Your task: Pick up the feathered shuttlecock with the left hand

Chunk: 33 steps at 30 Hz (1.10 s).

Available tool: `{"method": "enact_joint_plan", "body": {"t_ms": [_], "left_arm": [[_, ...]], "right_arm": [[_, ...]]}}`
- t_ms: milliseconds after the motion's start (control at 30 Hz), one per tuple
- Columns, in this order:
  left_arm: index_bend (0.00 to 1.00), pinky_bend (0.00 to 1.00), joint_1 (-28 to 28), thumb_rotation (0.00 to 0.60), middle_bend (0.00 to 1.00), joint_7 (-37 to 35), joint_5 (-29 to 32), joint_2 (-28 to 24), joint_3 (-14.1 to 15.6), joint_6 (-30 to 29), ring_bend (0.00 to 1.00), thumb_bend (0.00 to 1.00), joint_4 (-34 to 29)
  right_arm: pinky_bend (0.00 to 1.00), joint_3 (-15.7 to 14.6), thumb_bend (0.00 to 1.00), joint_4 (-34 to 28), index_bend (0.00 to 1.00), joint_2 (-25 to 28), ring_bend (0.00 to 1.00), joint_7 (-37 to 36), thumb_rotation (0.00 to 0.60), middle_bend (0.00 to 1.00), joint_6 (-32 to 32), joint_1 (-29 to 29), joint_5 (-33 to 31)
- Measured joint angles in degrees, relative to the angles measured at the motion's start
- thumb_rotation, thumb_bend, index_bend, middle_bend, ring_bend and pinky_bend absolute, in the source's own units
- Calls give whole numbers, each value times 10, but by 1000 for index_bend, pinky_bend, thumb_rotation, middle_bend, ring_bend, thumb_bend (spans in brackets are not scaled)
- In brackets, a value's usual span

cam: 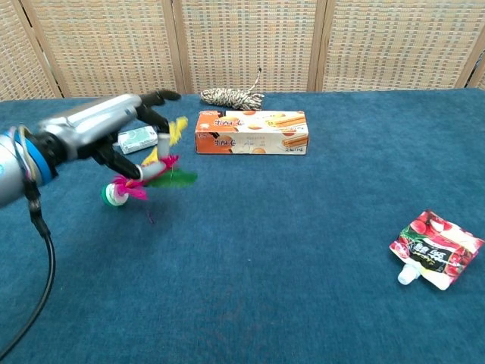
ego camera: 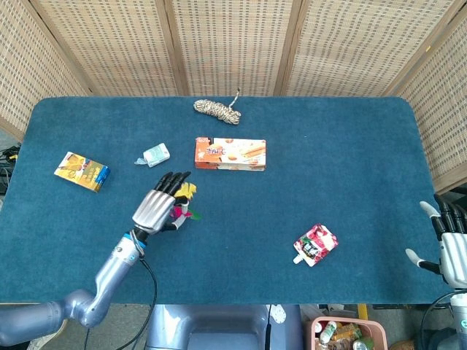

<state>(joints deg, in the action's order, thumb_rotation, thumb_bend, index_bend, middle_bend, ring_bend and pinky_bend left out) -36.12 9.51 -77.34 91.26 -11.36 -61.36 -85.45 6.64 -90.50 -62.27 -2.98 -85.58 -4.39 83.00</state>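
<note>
The feathered shuttlecock (cam: 145, 180) has yellow, pink and green feathers and a pale round base. My left hand (cam: 95, 130) grips it from above, and in the chest view it hangs tilted just above the blue table, base down to the left. The head view shows the left hand (ego camera: 155, 208) left of centre, with only the feather tips of the shuttlecock (ego camera: 184, 197) sticking out beside the fingers. My right hand (ego camera: 453, 249) is off the table's right edge, fingers apart and holding nothing.
An orange biscuit box (ego camera: 230, 154) lies behind the hand, with a rope bundle (ego camera: 217, 110) farther back. A small teal packet (ego camera: 156, 155) and a yellow-blue box (ego camera: 82, 171) lie to the left. A red pouch (ego camera: 315, 244) lies at the front right.
</note>
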Motion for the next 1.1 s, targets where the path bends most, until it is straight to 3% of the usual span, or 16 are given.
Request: {"method": "enact_joint_plan", "body": {"t_ms": [233, 367, 700, 900, 967, 1100], "left_arm": [[767, 0, 15, 600, 0, -167, 13, -64, -32, -3, 0, 462, -36], [767, 0, 19, 600, 0, -240, 10, -74, -36, -1, 0, 464, -30], [761, 0, 20, 600, 0, -285, -27, -49, -4, -6, 0, 467, 32], [654, 0, 29, 600, 0, -319, -36, -56, 6, -19, 0, 455, 30], [567, 0, 35, 600, 0, -323, -38, -61, 8, -28, 0, 416, 28], [24, 0, 46, 600, 0, -319, -36, -79, 15, -40, 0, 14, 22]], "right_arm": [[0, -1, 0, -1, 0, -1, 0, 4, 600, 0, 3, -1, -1], [0, 0, 0, -1, 0, -1, 0, 5, 600, 0, 4, -1, -3], [0, 0, 0, -4, 0, 1, 0, 9, 600, 0, 8, -2, -8], [0, -1, 0, -5, 0, 1, 0, 8, 600, 0, 9, -2, -7], [0, -1, 0, -5, 0, 1, 0, 8, 600, 0, 9, -1, -7], [0, -2, 0, -6, 0, 2, 0, 5, 600, 0, 6, 0, -4]]}}
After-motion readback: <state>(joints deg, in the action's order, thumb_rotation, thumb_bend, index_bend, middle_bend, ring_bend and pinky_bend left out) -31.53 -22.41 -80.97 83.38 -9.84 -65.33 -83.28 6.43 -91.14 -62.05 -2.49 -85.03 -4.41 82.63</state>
